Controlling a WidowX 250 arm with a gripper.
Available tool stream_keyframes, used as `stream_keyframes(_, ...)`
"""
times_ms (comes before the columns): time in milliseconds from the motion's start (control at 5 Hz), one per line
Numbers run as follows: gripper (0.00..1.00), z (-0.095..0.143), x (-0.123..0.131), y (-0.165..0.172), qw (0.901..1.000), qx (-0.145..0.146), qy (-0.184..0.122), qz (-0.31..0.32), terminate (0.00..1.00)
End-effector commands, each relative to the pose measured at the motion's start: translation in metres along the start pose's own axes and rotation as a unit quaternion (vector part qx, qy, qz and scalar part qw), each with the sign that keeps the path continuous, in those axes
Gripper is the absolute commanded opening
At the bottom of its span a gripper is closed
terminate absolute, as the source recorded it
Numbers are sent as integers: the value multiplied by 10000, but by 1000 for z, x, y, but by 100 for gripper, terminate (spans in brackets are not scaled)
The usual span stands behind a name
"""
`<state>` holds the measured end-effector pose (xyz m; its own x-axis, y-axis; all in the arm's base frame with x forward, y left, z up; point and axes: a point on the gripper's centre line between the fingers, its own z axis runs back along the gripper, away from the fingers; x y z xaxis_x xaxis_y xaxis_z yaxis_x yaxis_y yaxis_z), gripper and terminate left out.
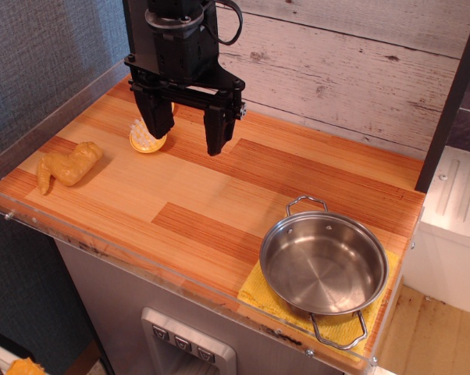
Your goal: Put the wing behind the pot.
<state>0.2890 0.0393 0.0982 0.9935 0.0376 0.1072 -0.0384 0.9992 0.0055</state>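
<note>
The wing [66, 166] is a golden-tan, bent, lumpy piece lying on the wooden counter near its left front corner. The pot [323, 264] is a shallow shiny steel pan with two wire loop handles, standing at the right front on a yellow cloth [264, 295]. My gripper [187, 130] hangs above the back left of the counter, its two black fingers spread apart and empty. It is to the right of and behind the wing, and well left of the pot.
A round yellow brush with white bristles [145, 139] lies just under and left of the gripper. A clear plastic rim [141, 266] runs along the counter's front and left edges. A wooden plank wall [336, 70] stands behind.
</note>
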Motion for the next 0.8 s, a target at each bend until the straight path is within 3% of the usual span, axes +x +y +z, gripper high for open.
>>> stream_keyframes(0, 100, 0, 0, 0, 10000, 0, 0, 0, 0)
stream_keyframes(200, 100, 1, 1, 43, 9995, 114, -288, 7, 0)
stream_keyframes(400, 100, 8, 15, 76, 9975, 195, -561, -377, 0)
stream_keyframes(600, 100, 16, 19, 116, 9954, 465, -674, -491, 0)
